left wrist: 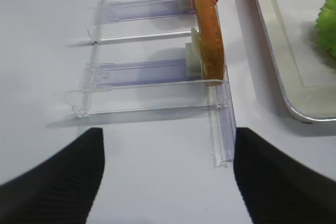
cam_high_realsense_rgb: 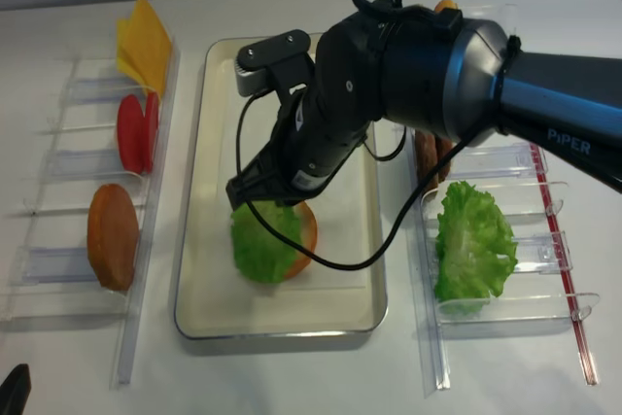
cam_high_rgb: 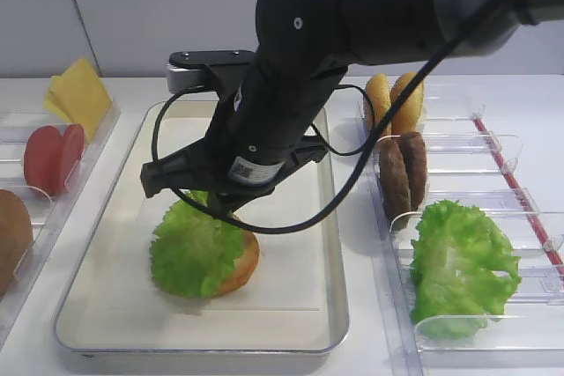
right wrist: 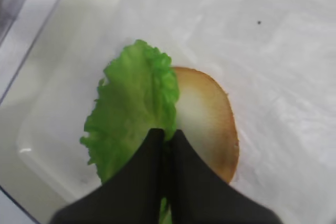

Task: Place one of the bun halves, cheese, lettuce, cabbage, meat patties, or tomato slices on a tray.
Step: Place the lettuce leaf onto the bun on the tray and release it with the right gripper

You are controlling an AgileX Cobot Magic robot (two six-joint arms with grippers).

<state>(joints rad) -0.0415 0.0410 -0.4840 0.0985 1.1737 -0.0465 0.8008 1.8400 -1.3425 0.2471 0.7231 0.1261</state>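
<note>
White worktop, pale wall behind, nothing fancy. Starting at the right gripper [right wrist: 167, 137]: its black fingers [right wrist: 144, 156] are pinched together on the far edge of the lettuce [right wrist: 131, 108], so it's clenched on the leaf, not let go. That frilly green leaf is already draped over most of a bun half [right wrist: 207, 119] lying cut face up on the paper liner of the tray [cam_high_rgb: 328, 244], toward the front left of it. So as far as I can judge, the placing is basically done and what's left is opening up and lifting clear (without dragging the leaf off the bun, which looks like the one risk). The left gripper [left wrist: 168, 177] hangs over the worktop off to the left, fingers spread wide and empty, near the clear bins [left wrist: 157, 72] holding another bun. Further out: cheese [cam_high_rgb: 77, 94] and tomato slices [cam_high_rgb: 53, 158] on the left, meat patties [cam_high_rgb: 404, 173] and a big heap of leaves [cam_high_rgb: 463, 266] on the right.
</note>
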